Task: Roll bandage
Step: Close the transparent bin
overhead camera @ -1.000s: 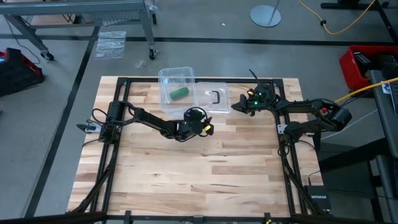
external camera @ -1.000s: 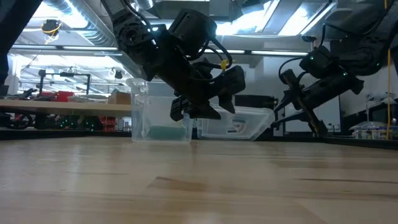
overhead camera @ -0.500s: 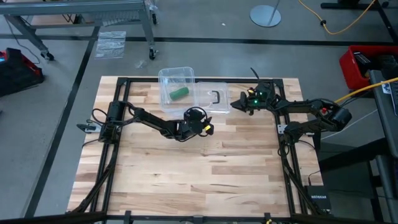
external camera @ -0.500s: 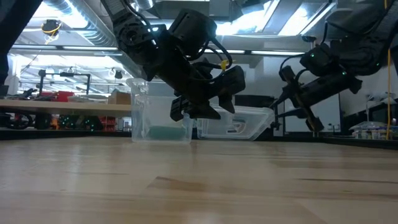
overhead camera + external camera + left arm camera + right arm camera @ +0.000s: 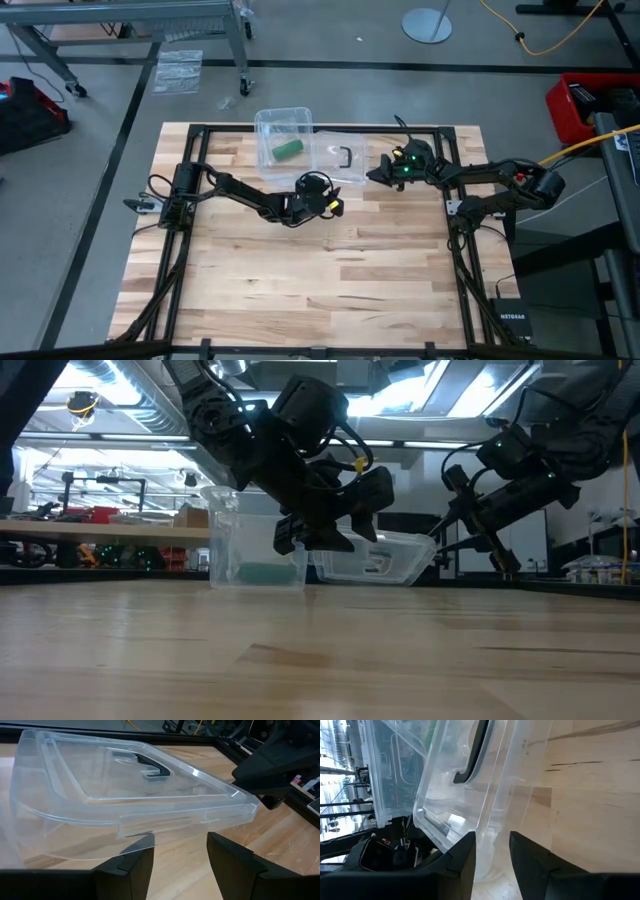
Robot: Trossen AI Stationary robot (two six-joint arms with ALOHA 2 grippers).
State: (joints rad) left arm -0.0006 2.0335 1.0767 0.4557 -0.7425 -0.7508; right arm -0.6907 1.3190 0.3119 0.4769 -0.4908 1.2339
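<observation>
The bandage (image 5: pixel 289 150) is a small green roll lying inside the clear plastic box (image 5: pixel 268 128) at the table's far side. Right of the box lies the clear lid (image 5: pixel 330 150) with its black handle (image 5: pixel 346 157). My right gripper (image 5: pixel 372 173) is part open at the lid's right edge. My left gripper (image 5: pixel 180 860) stands open just short of the lid's near edge (image 5: pixel 150 825), with nothing between its fingers. My right gripper holds its two fingers apart at the lid's right edge. The fingers come slanting down from the table's right side. In the low view the lid (image 5: pixel 375 560) sits tilted, its right end higher than its left.
Black frame rails (image 5: pixel 300 128) run around the wooden tabletop (image 5: pixel 330 270), which stretches bare toward the near edge. My left arm (image 5: pixel 250 200) reaches across the table's middle from the left.
My right gripper has moved a little toward the table's left, pushing the lid. The lid has shifted left with it, toward the box.
</observation>
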